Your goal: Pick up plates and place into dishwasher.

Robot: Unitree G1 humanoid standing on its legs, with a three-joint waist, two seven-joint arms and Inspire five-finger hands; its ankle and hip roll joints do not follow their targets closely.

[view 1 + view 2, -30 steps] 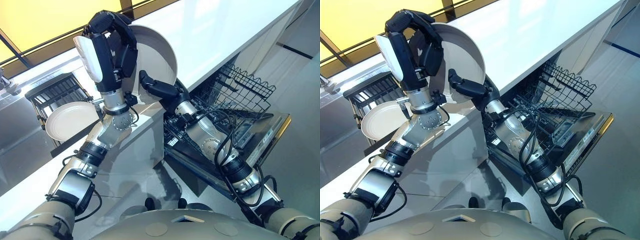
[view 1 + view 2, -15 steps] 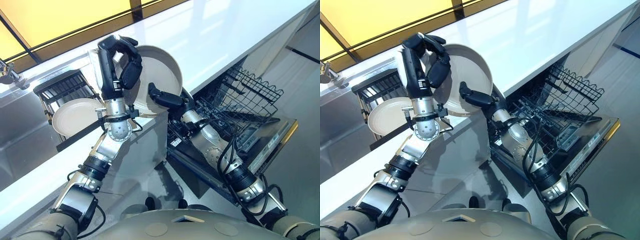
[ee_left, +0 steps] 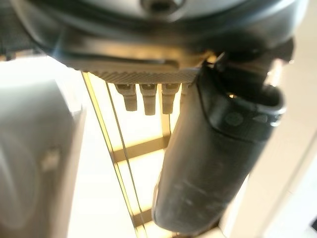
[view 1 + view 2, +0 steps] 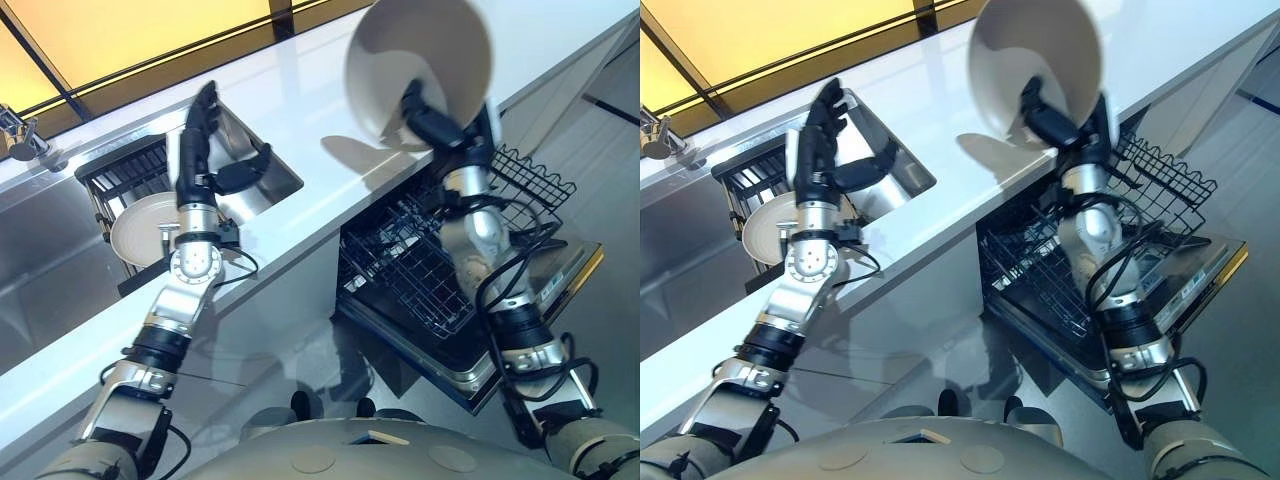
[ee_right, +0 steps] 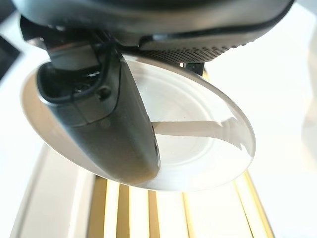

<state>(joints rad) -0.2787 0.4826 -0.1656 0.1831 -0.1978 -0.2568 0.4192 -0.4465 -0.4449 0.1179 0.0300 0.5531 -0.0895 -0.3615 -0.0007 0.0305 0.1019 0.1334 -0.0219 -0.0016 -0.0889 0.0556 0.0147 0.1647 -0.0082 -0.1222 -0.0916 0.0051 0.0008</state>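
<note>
Left eye view shows the right hand [image 4: 440, 125] up high with its thumb and fingers pinching the bottom edge of a big white plate [image 4: 418, 62]. That plate stands almost upright in the air, above the white counter [image 4: 300, 120], near the open dishwasher [image 4: 450, 270] with its black wire racks. The left hand [image 4: 205, 150] is over the sink with its fingers straight and spread, holding nothing. Just beside it, another plate [image 4: 140, 225] leans in a black rack [image 4: 120, 175].
</note>
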